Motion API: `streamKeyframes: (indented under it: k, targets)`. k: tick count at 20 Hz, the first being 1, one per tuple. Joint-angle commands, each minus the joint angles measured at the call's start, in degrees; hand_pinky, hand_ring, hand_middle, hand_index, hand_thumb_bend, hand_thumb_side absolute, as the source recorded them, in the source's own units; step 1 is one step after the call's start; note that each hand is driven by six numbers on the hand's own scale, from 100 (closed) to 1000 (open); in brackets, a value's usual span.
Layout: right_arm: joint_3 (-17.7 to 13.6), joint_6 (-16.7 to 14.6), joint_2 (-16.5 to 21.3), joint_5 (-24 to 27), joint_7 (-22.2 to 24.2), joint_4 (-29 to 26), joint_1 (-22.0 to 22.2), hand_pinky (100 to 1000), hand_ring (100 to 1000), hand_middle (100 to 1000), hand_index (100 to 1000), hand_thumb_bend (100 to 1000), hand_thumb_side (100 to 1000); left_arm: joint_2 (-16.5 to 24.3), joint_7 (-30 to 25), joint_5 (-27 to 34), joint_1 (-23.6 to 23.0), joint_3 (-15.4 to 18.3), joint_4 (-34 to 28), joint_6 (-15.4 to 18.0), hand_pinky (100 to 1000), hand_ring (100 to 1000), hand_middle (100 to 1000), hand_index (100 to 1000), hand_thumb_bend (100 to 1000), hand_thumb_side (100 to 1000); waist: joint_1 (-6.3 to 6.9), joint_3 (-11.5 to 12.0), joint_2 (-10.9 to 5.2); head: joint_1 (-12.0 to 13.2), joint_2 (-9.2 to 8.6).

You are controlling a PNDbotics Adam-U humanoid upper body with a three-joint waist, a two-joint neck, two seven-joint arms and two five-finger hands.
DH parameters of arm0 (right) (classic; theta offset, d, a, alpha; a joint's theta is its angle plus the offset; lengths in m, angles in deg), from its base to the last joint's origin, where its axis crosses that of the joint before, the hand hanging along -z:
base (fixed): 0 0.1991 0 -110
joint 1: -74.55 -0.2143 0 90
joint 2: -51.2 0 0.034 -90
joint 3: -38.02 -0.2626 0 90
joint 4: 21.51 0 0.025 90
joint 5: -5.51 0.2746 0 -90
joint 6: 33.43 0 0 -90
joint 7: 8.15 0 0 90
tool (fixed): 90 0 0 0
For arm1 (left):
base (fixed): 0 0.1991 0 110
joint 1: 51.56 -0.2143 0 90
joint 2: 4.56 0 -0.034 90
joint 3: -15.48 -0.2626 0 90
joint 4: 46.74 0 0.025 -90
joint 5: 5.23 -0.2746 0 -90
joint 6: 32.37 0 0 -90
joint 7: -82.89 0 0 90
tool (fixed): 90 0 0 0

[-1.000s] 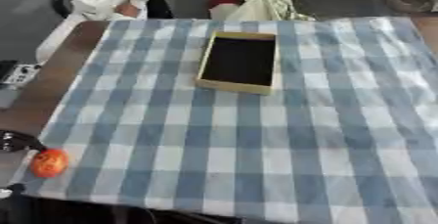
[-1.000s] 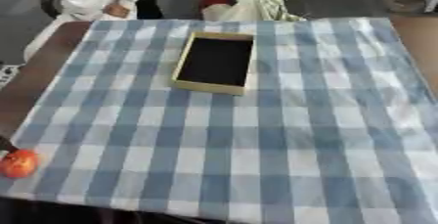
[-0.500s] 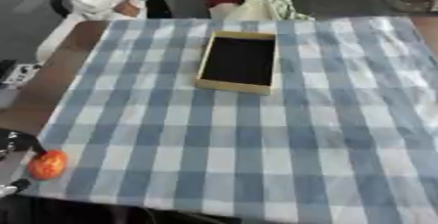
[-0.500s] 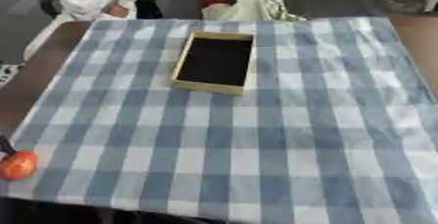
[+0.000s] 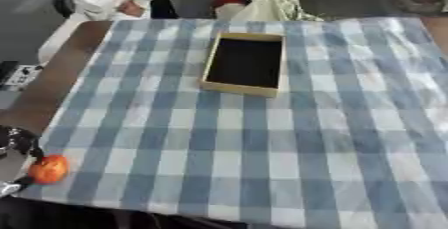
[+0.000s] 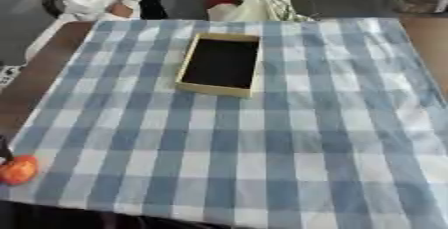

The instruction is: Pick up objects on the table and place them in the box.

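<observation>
A small orange-red round object sits at the table's near left corner, over the edge of the checked cloth. My left hand reaches in from the left edge. Its dark fingers curl over the top of the object and a thumb tip shows just below it. Most of the hand is cut off by the picture's edge. The box, shallow with a tan rim and a black inside, lies far up the table, slightly left of centre. My right hand shows in neither view.
A blue and white checked cloth covers the table; bare brown wood shows along the left side. A pile of clothes lies beyond the far edge. A grey device sits off the left side.
</observation>
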Motion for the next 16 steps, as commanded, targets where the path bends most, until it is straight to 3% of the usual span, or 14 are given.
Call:
streamKeyframes:
  k: [1, 3, 7, 10, 13, 16]
  targets:
    - [-0.02, -0.17, 0.72, 0.44, 0.21, -1.2, -0.52, 698, 695, 733, 719, 100, 759, 2.29, 1.28, 0.26, 1.07, 0.96, -0.95, -0.04, 373, 598, 585, 716, 316, 326, 0.07, 0.04, -0.51, 0.31, 0.37]
    - [0.11, -0.22, 0.57, 0.56, 0.43, -1.2, -0.53, 698, 695, 733, 719, 100, 759, 2.38, 0.18, -1.32, 1.04, 0.31, -0.17, -0.16, 529, 736, 765, 872, 369, 382, 0.1, 0.0, -0.48, 0.33, 0.37]
    - [0.03, -0.23, 0.54, 0.73, 0.53, -1.2, -0.57, 698, 695, 733, 719, 100, 758, 1.83, -1.71, -4.21, 1.09, 0.04, 0.68, 0.47, 579, 800, 831, 943, 410, 419, 0.01, -0.04, -0.37, 0.18, 0.37]
    - [0.1, -0.3, 0.41, 0.87, 0.6, -1.2, -0.68, 698, 695, 732, 719, 100, 758, 1.58, -2.38, -4.64, 1.46, -0.35, 1.29, 0.99, 558, 783, 797, 926, 364, 396, 0.02, -0.01, -0.33, 0.36, 0.37]
    - [0.23, -0.35, 0.27, 1.07, 0.85, -1.2, -0.68, 698, 695, 732, 719, 100, 759, 1.15, -1.12, -3.49, 1.9, -0.64, 1.84, 0.8, 467, 707, 727, 860, 278, 352, 0.01, -0.04, -0.31, 0.36, 0.37]
    - [0.26, -0.41, 0.18, 1.23, 0.99, -1.2, -0.75, 698, 695, 732, 719, 100, 758, 0.8, 0.03, -3.03, 2.2, -1.36, 2.19, 0.82, 396, 639, 672, 811, 310, 356, 0.02, -0.1, -0.27, 0.43, 0.37]
